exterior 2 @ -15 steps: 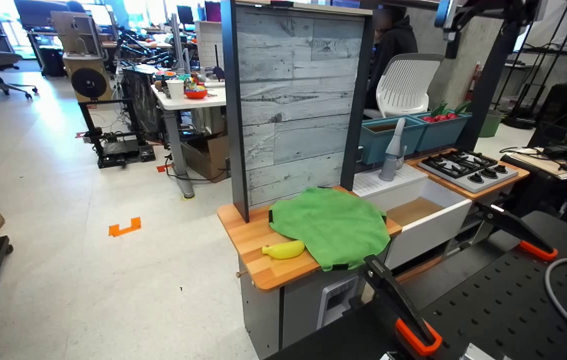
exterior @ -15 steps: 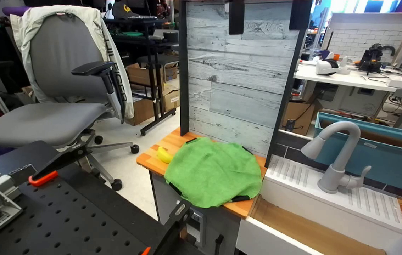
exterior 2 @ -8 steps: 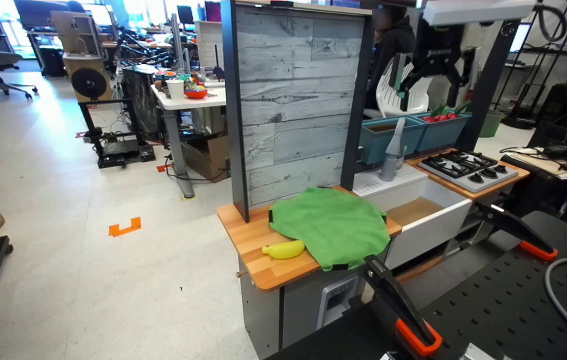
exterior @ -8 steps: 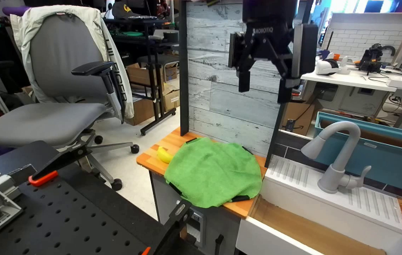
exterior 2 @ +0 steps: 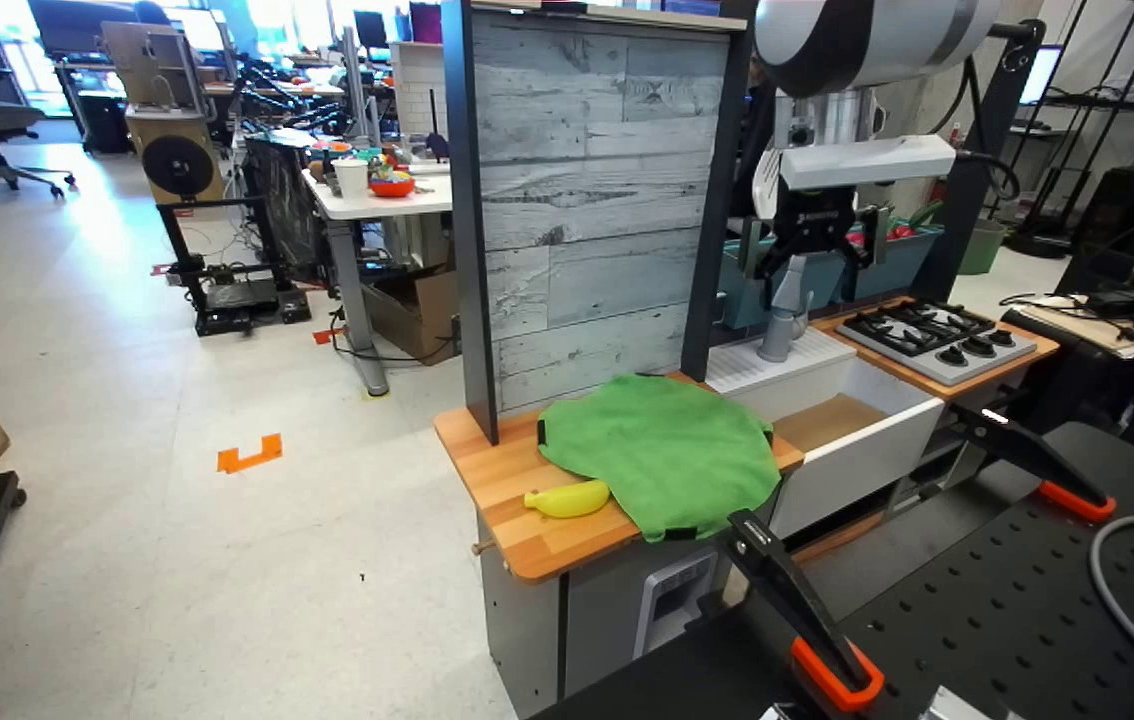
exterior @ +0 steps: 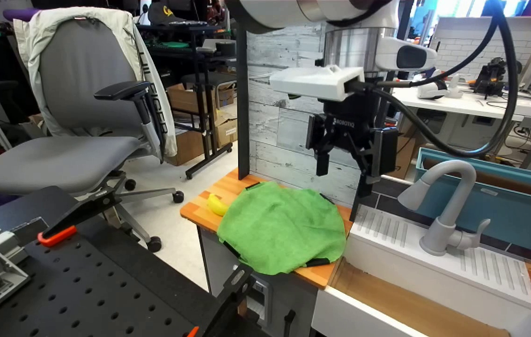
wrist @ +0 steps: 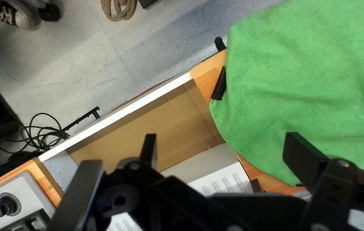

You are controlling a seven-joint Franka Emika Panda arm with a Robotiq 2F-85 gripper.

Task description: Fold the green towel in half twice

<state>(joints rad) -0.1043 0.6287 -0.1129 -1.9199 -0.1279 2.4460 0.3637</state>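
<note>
The green towel (exterior: 284, 229) lies spread out and slightly rumpled on the wooden counter (exterior: 225, 189), hanging over its front edge. It also shows in an exterior view (exterior 2: 662, 450) and fills the right of the wrist view (wrist: 307, 83). Dark clips or tabs (wrist: 219, 84) show at its edge. My gripper (exterior: 343, 177) is open and empty, pointing down above the towel's sink-side edge, apart from it. In the wrist view the gripper's (wrist: 222, 144) fingers stand wide apart, one over the towel and one over the sink basin. The gripper also shows in an exterior view (exterior 2: 808, 287).
A yellow banana (exterior 2: 567, 499) lies beside the towel on the counter. A grey wood-pattern panel (exterior: 312, 103) stands behind it. The white sink (exterior 2: 862, 435) with a grey faucet (exterior: 450, 206) is next to the counter. A stove (exterior 2: 937, 338) and black clamps (exterior 2: 797, 590) are nearby.
The arm has come down from above the exterior views, lowering the open gripper toward the counter beside the panel. The towel and the banana have not moved.
</note>
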